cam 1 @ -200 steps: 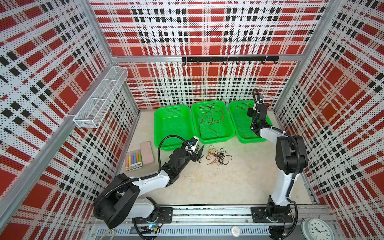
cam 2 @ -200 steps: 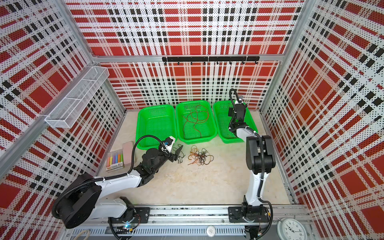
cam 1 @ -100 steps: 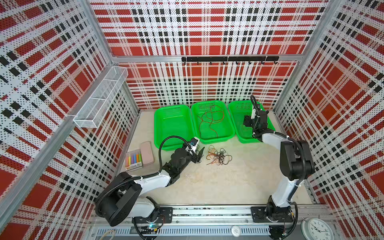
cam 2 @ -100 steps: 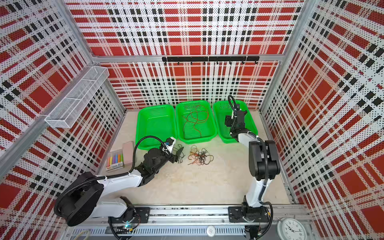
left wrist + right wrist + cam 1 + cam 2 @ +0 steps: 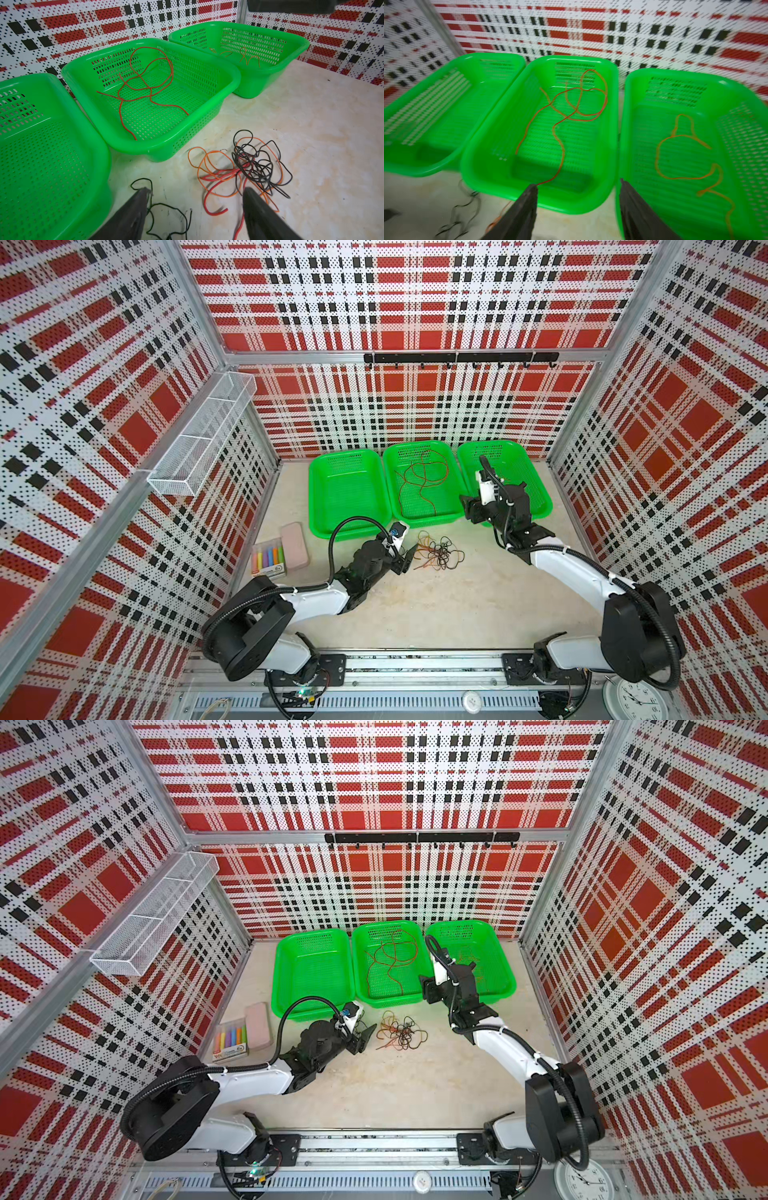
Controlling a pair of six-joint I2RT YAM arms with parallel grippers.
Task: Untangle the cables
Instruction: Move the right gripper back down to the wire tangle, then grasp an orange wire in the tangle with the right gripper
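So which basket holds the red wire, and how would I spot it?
Look along the foot of the plaid back wall, where three green baskets sit side by side. It is the middle basket. Only it holds loops of red cable; the right basket has a thin orange cable, and the left basket shows none.
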